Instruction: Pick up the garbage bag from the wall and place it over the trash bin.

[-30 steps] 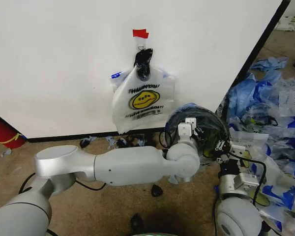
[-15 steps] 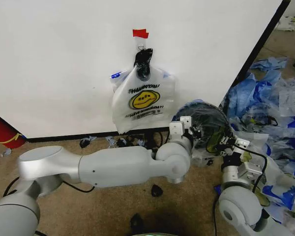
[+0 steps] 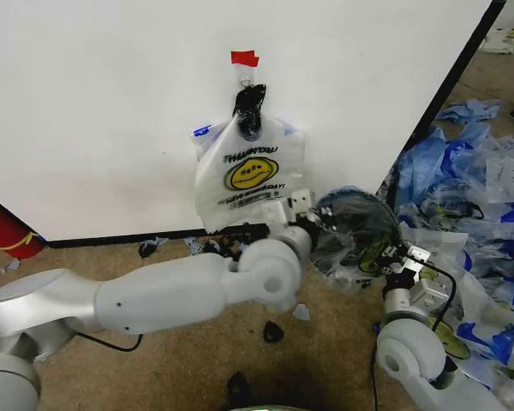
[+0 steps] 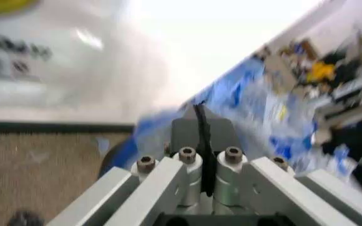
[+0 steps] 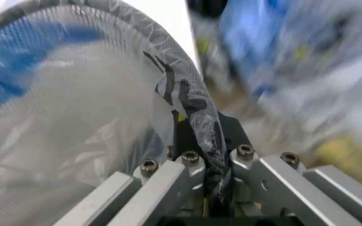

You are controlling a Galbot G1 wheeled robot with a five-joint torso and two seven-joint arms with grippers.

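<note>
Tipped over, the trash bin (image 3: 353, 231) has both pincers clamped on its rim.

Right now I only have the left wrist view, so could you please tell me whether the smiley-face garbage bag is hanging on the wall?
Observer: Yes. In the head view the garbage bag hangs on the wall, just below a piece of red tape.
Operator: Thank you. Where is the left gripper relative to it?
Observer: The left gripper is low, by the bag's bottom corner on the side nearest the trash bin.
Operator: And what is the right arm doing?
Observer: The right wrist view shows the right gripper with its fingers shut on the bin's rim, which is covered in translucent plastic.
</note>
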